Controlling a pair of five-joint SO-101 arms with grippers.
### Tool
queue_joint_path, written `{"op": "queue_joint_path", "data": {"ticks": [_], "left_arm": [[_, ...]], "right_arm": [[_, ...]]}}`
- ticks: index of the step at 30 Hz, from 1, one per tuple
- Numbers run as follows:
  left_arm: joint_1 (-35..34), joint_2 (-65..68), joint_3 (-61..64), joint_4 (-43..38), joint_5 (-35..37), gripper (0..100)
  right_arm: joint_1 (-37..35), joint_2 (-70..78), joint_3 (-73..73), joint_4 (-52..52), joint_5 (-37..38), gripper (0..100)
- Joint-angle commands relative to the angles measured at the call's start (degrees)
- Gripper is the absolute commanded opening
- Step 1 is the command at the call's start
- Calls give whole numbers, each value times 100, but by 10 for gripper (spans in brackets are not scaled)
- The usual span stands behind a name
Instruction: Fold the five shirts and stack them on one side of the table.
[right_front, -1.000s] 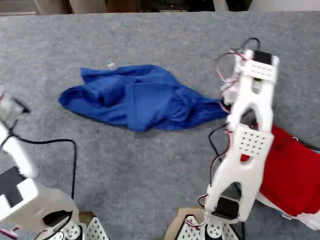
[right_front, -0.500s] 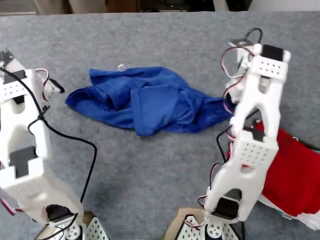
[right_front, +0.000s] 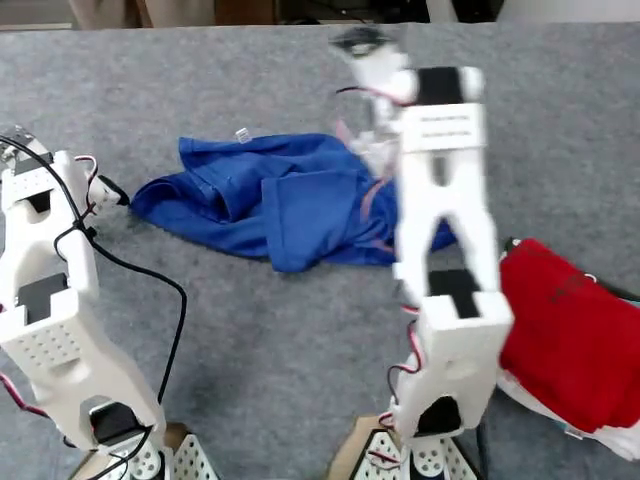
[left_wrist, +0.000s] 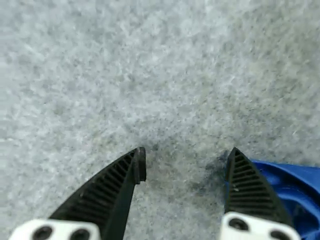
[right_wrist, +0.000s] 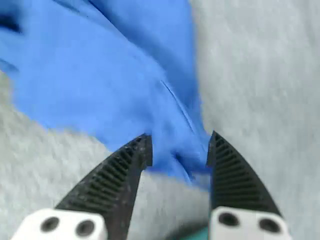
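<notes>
The gray table (right_front: 300, 350) had a fuzzy top. A blue shirt (right_front: 290, 200) lay on it near the middle, all bunched up and not folded. The right arm (right_front: 440, 200) stood tall over the right end of that shirt. The left arm (right_front: 45, 300) was at the table's left side. A red shirt (right_front: 570, 340) lay folded by the right edge, on top of something white (right_front: 620, 440).

The right gripper (right_wrist: 180, 137) had its two fingers apart, with nothing held. It hung just over the edge of the blue shirt (right_wrist: 100, 75). The left gripper (left_wrist: 187, 155) had its fingers apart too, over bare table, and the blue shirt's (left_wrist: 300, 185) end was just beside one finger. A small white tag (right_front: 241, 133) stuck out at the shirt's far edge.
</notes>
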Motion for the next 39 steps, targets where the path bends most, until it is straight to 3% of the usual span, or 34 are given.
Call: {"op": "queue_joint_path", "data": {"ticks": [1,8,15,21,27,39], "left_arm": [[-53,-57,-255,9,-9,264],[-53,-48,-246,0,-18,264],[-18,31,-281,-18,-18,264],[-9,40,-281,-167,-18,264],[-9,40,-281,-167,-18,264],[-9,40,-281,-167,-18,264]], "right_arm": [[-804,637,-470,-642,-176,182],[-1578,2809,-2299,-1116,-413,182],[-1666,4330,-4479,-53,-413,181],[-1666,4655,-5341,686,-440,181],[-1675,3987,-5191,686,-695,181],[-2202,2782,-3125,571,-695,181]]}}
